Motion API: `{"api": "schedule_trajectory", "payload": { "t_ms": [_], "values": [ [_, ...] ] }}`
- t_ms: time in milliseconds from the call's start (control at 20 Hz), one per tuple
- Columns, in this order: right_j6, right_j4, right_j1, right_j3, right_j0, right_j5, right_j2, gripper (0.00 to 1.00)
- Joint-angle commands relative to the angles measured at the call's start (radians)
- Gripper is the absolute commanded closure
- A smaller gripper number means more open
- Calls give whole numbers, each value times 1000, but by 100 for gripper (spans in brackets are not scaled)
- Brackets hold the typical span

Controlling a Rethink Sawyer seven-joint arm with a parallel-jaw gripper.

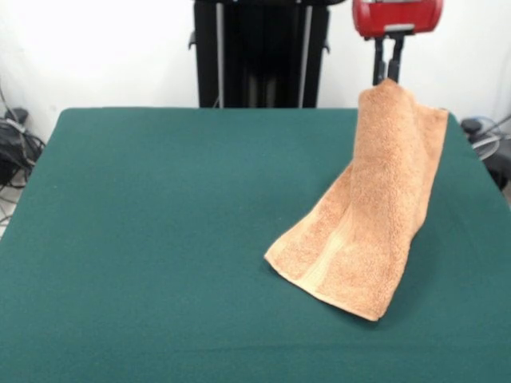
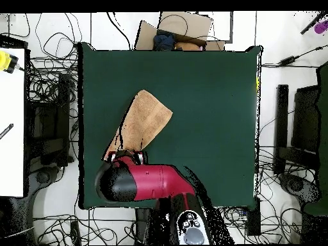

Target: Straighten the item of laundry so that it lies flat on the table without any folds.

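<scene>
The orange-tan towel hangs from my gripper at the right rear of the green table. My gripper is shut on the towel's top corner and holds it up. The towel drapes down and forward, folded along its length, and its lower end with a border band rests on the table. In the overhead view the towel stretches from the gripper toward the table's middle. The white tags do not show.
The robot's black pedestal stands behind the table's far edge. Cables lie on the floor at both sides. In the overhead view a cardboard box sits past the table's far edge, and the red arm overhangs the near edge.
</scene>
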Motion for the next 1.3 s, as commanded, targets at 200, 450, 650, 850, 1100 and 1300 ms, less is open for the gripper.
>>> {"api": "schedule_trajectory", "payload": {
  "t_ms": [200,450,650,850,1100,1300],
  "values": [
    [36,-30,36,-49,-29,102,44,100],
    [31,-26,33,-55,-38,114,56,0],
    [54,-28,41,-68,-13,127,39,0],
    [50,-15,33,-83,-16,161,49,0],
    [18,2,22,-132,-37,256,74,0],
    [24,29,15,-127,-68,244,106,0]
  ]
}}
